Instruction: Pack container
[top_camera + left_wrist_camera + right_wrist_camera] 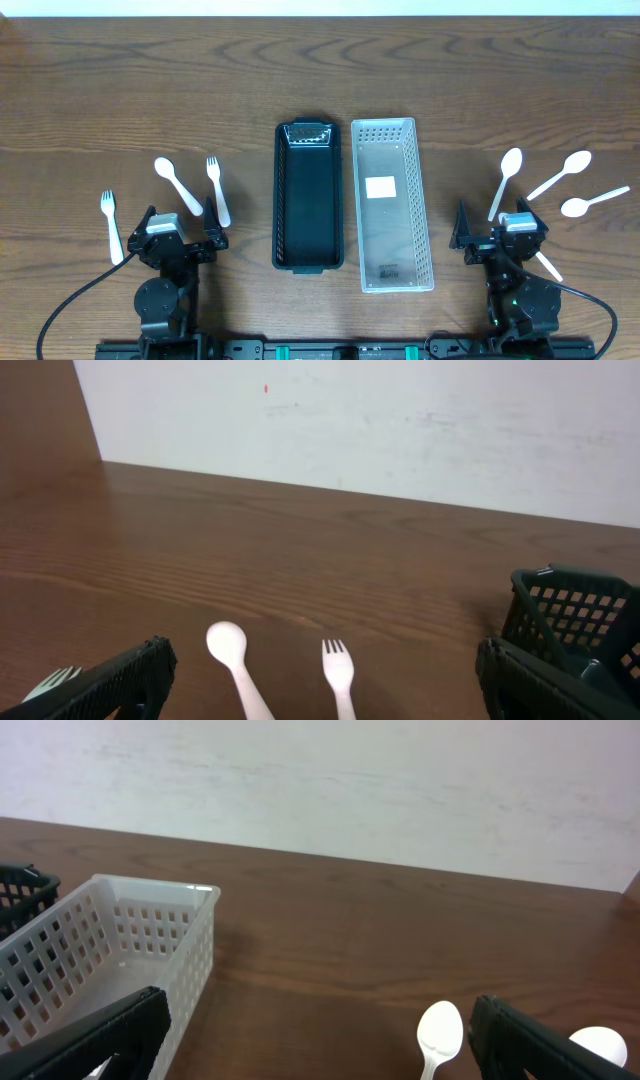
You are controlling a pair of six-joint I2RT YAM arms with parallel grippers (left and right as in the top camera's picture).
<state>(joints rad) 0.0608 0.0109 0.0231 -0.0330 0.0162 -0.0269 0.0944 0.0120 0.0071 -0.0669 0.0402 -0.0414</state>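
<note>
A black basket [308, 200] and a white basket [392, 205] stand side by side mid-table, both empty of cutlery. On the left lie a white spoon [177, 184] and two white forks [217, 188] [111, 226]. On the right lie three white spoons [506, 180] [561, 173] [592, 202]. My left gripper [180, 232] is open and empty, just short of the spoon [235, 660] and fork [339, 672]. My right gripper [497, 232] is open and empty, between the white basket [120, 945] and a spoon [437, 1035].
Another white utensil handle [547, 266] pokes out beside the right arm. The black basket's corner [570, 610] shows at the right of the left wrist view. A white wall runs along the table's far edge.
</note>
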